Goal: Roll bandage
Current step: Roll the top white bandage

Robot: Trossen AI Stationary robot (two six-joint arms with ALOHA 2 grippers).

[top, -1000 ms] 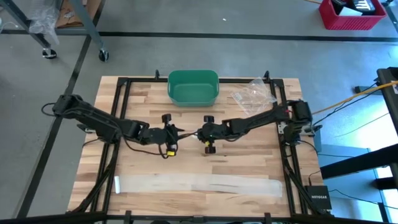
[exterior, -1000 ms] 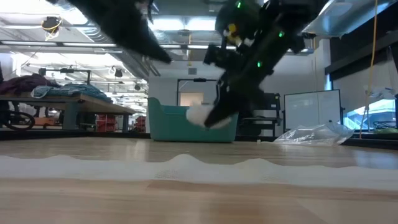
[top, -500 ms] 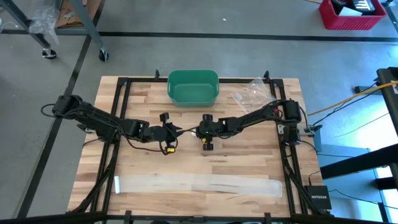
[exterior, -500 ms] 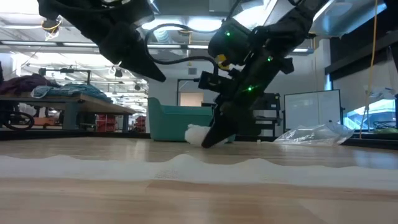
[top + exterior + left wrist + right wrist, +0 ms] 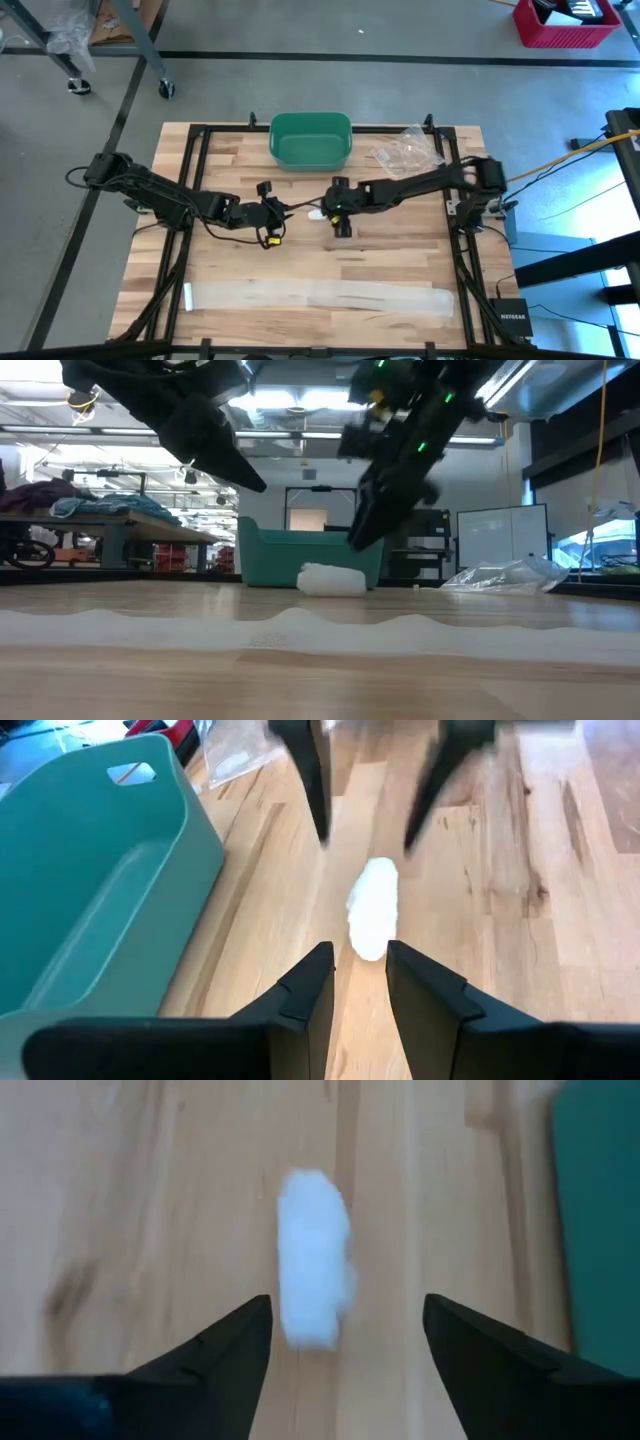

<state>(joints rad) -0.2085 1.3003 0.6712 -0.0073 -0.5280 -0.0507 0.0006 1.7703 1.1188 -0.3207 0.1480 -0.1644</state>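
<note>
Released by the right gripper, jaws now spread, one bandage roll lies on the table; left jaws nearly together.

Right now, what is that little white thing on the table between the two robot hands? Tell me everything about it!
It is a small rolled bandage, white, soft and fuzzy-looking, shaped like a stubby log. It lies on its side on the wooden table, near the green bin. Nothing holds it: the right gripper hangs open just above it, and the left gripper points at it from the other end without touching.
</note>
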